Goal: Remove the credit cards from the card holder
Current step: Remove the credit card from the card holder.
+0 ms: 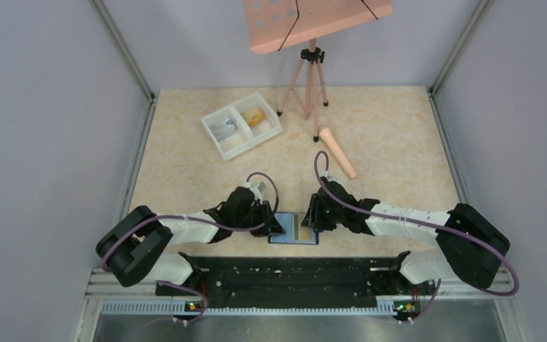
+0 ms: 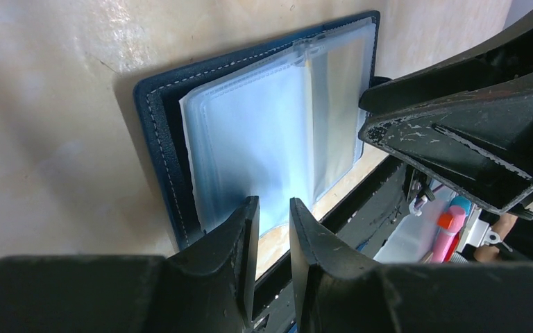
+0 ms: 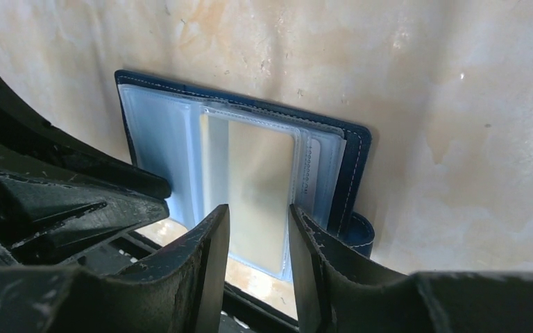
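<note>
While arms crowd the card holder, a tray stands apart.

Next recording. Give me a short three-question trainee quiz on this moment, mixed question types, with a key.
1. True or false: the blue card holder lies closed on the table.
2. Where does the white tray sit? A) toward the far left of the table; B) at the near edge; C) on top of the card holder.
3. Fill in: the tray has ___ compartments.
Key: 1 false, it lies open between the left tool and the right tool; 2 A; 3 two.
</note>
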You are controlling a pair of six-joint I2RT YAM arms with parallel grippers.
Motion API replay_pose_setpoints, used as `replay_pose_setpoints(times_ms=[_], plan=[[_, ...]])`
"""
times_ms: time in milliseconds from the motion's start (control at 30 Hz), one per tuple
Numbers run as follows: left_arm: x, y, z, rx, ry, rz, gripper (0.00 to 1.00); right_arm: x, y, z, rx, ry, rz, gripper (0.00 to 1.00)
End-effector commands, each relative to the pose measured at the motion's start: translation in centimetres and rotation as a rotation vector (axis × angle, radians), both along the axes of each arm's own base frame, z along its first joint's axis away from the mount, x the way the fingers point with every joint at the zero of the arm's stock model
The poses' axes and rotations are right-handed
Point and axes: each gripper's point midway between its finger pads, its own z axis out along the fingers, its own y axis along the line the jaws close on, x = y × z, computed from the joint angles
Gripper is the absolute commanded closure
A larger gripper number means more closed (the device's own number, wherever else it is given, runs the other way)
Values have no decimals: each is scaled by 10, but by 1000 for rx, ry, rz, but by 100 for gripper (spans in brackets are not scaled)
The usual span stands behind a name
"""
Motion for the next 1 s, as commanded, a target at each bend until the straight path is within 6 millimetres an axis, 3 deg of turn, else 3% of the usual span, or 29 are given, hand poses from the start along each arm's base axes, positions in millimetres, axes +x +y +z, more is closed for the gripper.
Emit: replay_pose_setpoints(times_ms=[0,400,500,700,967], plan=[[-3,3,-2,5,-10,1,71,-7,20,14,146,-9,11,63],[-5,5,-5,12,-6,9,71,-6,37,51,352,-75,21,63],[-5,4,-3,7,-7,7,71,-4,33,48,322,-82,8,63],[-1,8,10,14,-30,38,71,-2,6,28,128,-55,-38,62],[6,24,16,115,-49,98,69,-5,3,11,70,-21,-27,62]])
